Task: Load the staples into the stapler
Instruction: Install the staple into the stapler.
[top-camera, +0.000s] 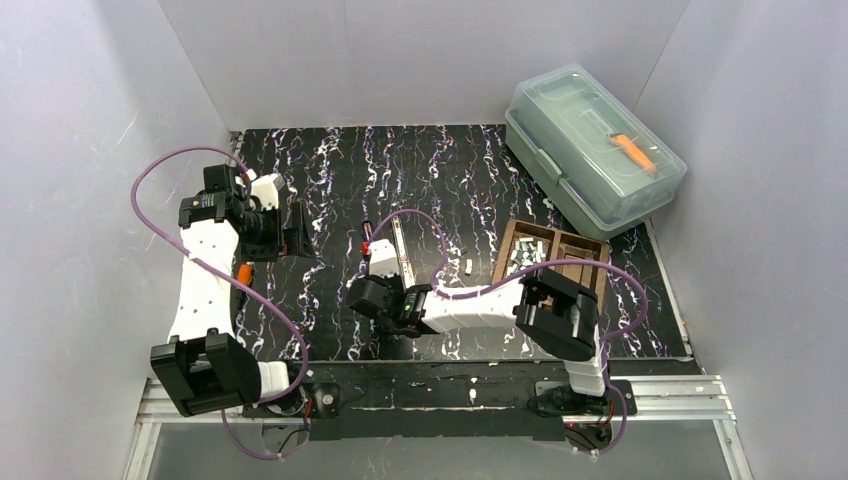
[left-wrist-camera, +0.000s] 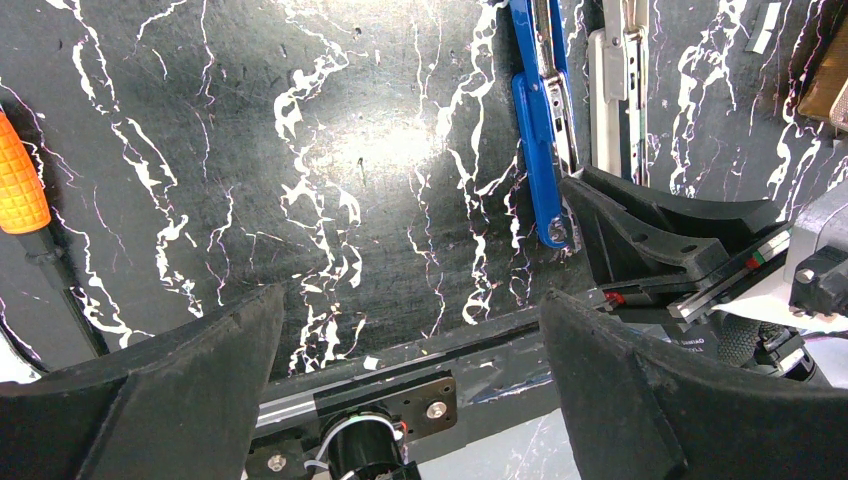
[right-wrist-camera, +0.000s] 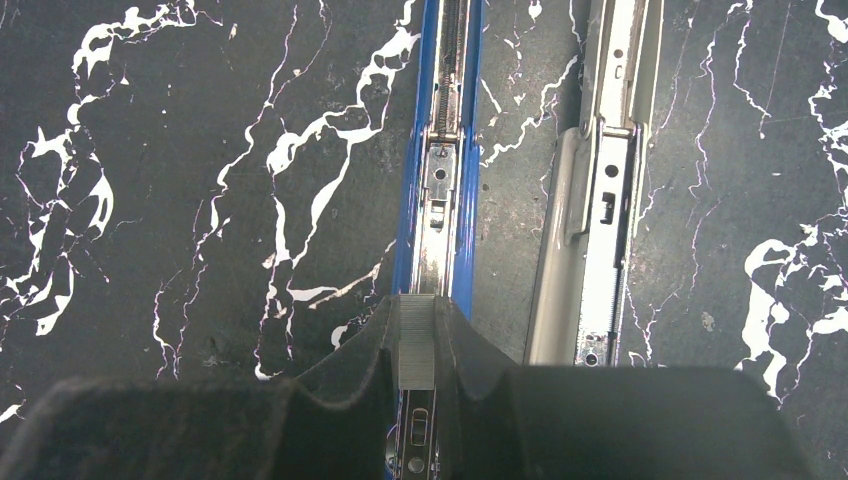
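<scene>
Pinching a staple strip (right-wrist-camera: 416, 350) right over the blue channel of the open stapler (right-wrist-camera: 440, 150), the right gripper (right-wrist-camera: 416, 315) wants to hold it dead parallel to the rails and lower gently before letting go, while the left gripper (left-wrist-camera: 410, 310) hangs wide open, off to the side.

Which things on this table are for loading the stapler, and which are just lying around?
For the job: staple strip in the right gripper; blue stapler, open; wooden tray; spare staples in it.
Lying about: grey stapler; clear lidded box; orange-handled tool.
</scene>
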